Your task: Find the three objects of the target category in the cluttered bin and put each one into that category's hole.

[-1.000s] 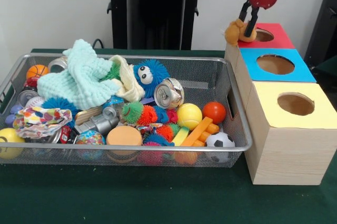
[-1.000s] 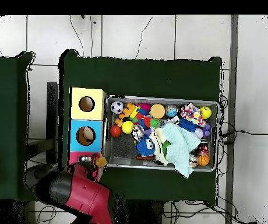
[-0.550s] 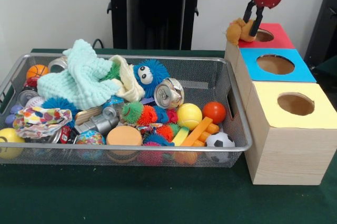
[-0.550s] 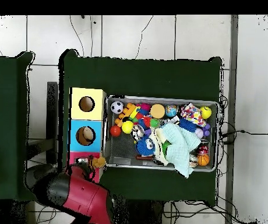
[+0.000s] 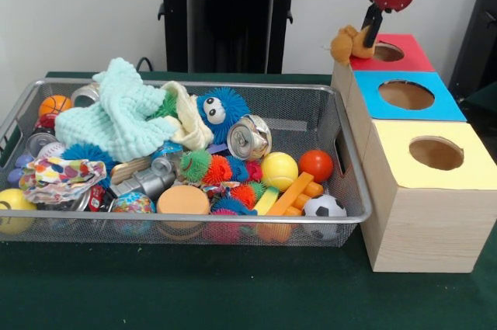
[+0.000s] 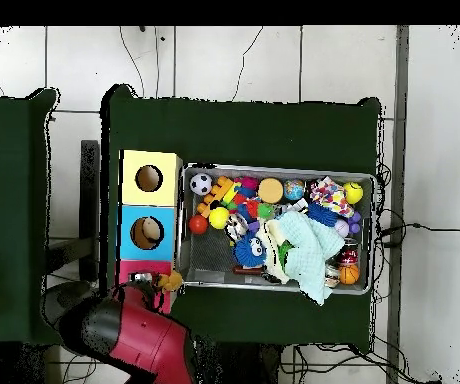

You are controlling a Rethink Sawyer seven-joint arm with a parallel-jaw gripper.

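Note:
My gripper (image 5: pixel 362 39) hangs over the left edge of the red-topped box (image 5: pixel 408 54), shut on a small tan plush toy (image 5: pixel 345 41). The toy sticks out to the left of the fingers, beside the red box's round hole (image 5: pixel 387 52) and not over it. From above, the plush toy (image 6: pixel 170 281) shows at the corner of the red box (image 6: pixel 134 270), next to the gripper (image 6: pixel 160 287). The wire mesh bin (image 5: pixel 194 222) holds several balls, spiky rubber toys, crushed cans and cloths.
Three wooden boxes stand in a row right of the bin: red, blue (image 5: pixel 405 95) and yellow (image 5: pixel 435 153), each with a round hole. A mint knitted cloth (image 5: pixel 116 116) and a blue spiky toy with eyes (image 5: pixel 220 110) pile high in the bin.
The gripper has moved slightly sideways with the plush toy, and the toy has swung a little to the left, away from the red hole. The bin's contents have not moved.

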